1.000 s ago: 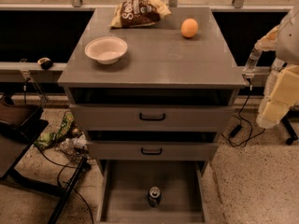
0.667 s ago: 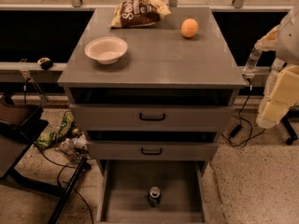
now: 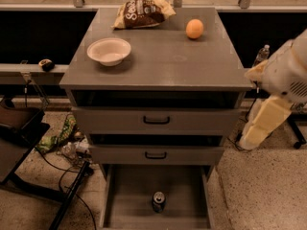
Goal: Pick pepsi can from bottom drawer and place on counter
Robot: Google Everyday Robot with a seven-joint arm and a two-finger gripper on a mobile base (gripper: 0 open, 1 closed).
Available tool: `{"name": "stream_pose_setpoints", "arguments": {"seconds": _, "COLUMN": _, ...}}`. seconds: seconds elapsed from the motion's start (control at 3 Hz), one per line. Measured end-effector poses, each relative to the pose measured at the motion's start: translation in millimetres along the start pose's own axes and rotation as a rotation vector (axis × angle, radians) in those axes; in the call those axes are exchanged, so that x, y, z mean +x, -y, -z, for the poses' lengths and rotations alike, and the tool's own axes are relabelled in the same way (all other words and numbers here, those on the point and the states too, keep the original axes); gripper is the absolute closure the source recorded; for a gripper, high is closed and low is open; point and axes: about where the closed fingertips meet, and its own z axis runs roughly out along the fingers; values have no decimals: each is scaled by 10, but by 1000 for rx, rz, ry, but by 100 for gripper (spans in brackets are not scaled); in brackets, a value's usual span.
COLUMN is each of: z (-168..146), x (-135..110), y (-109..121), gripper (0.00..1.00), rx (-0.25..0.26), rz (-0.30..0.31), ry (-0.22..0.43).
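Note:
The pepsi can (image 3: 158,201) stands upright on the floor of the open bottom drawer (image 3: 129,195), near its front middle. The counter (image 3: 158,56) is the flat grey cabinet top above the two shut upper drawers. My arm (image 3: 285,73) hangs to the right of the cabinet, a little above the height of the counter. Its cream lower end with the gripper (image 3: 252,138) points down toward the floor, far from the can and holding nothing that I can see.
On the counter are a white bowl (image 3: 109,51) at the left, a chip bag (image 3: 141,13) at the back and an orange (image 3: 194,28) at the back right. A clear bottle (image 3: 261,54) stands behind the arm. Cables and litter (image 3: 62,140) lie on the floor at the left.

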Motion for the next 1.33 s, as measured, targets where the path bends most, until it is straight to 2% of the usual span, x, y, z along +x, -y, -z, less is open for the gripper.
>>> {"name": "stream_pose_setpoints", "arguments": {"seconds": 0.33, "z": -772, "x": 131, "y": 33, "gripper": 0, "rx": -51, "rz": -21, "ry": 106}}
{"name": "stream_pose_setpoints", "arguments": {"seconds": 0.67, "z": -1386, "x": 231, "y": 155, "gripper": 0, "rx": -81, "rz": -46, "ry": 212}}
{"name": "stream_pose_setpoints", "arguments": {"seconds": 1.0, "z": -1845, "x": 344, "y": 255, "gripper": 0, "rx": -94, "rz": -61, "ry": 347}}
{"name": "stream_pose_setpoints", "arguments": {"seconds": 1.33, "z": -2104, "x": 587, "y": 211, "gripper": 0, "rx": -71, "rz": -82, "ry": 518}}
